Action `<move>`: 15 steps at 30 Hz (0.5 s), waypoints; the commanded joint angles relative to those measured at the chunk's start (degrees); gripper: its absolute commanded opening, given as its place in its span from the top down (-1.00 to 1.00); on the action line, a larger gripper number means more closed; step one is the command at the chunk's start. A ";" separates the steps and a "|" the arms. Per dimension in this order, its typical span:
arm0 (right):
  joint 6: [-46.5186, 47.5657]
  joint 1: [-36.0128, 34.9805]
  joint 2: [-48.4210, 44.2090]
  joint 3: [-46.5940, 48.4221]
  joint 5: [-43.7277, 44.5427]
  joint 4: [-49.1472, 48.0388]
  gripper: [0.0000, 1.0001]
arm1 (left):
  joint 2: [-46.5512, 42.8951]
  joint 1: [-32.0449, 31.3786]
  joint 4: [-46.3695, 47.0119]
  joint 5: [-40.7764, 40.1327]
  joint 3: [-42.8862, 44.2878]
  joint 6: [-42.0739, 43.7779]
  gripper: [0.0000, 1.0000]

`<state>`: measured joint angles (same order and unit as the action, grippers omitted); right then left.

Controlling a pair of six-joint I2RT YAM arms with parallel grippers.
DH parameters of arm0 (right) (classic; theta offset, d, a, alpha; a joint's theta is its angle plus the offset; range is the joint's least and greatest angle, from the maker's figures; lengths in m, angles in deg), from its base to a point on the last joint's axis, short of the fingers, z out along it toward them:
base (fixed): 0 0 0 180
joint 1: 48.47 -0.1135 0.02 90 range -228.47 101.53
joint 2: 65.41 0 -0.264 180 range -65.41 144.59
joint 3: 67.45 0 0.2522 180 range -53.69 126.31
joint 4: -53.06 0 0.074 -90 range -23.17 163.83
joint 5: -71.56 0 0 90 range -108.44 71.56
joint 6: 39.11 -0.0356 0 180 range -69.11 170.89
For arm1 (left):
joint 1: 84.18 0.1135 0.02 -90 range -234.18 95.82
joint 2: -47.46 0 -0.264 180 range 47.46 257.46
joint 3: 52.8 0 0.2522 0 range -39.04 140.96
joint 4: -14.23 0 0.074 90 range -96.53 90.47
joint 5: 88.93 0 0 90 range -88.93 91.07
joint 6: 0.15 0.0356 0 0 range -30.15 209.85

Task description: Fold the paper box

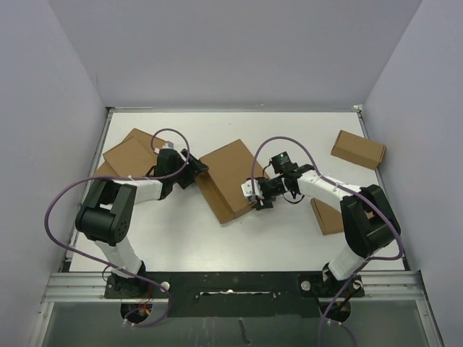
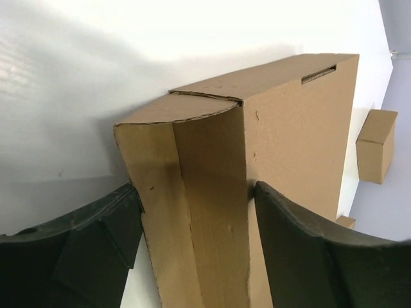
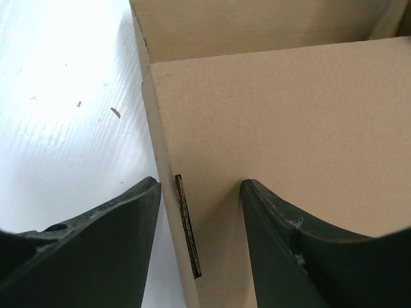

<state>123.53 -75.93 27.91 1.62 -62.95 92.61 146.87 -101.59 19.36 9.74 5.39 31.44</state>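
The bench [image 1: 304, 130] carries the paper box [image 1: 230, 181] at its middle, slantwise and nearly closed, one arm at each end; smaller flat boxes [image 1: 358, 150] lie well apart. To fold cleanly, steady one end and press the opposite end wall square to its crease; a skewed squeeze would likely buckle the panel. The left pincer [image 1: 194, 168] straddles the end flap, both fingers [image 2: 282, 244] against cardboard; whether it truly clamps cannot be told. The right pincer [image 1: 255, 194] stands released astride the near corner. The left wrist view shows a slot at the box's edge [image 2: 318, 74]; the right wrist view shows one too.
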 commanded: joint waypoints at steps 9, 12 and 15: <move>-0.74 -1.39 2.63 0.30 1.87 4.70 -0.04 | 3.23 -0.86 -6.00 1.21 6.89 1.72 0.17; -0.88 -1.41 2.74 0.46 1.97 4.73 -0.04 | 3.10 -0.86 -6.11 2.30 7.15 2.96 0.14; -1.25 -1.40 2.75 0.59 2.05 4.63 -0.04 | 1.69 -0.83 -6.45 3.31 7.13 5.09 -0.05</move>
<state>123.70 -76.37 28.19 2.15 -62.55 92.82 148.32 -101.98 15.01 10.98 10.63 33.12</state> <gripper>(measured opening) 0.523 0.468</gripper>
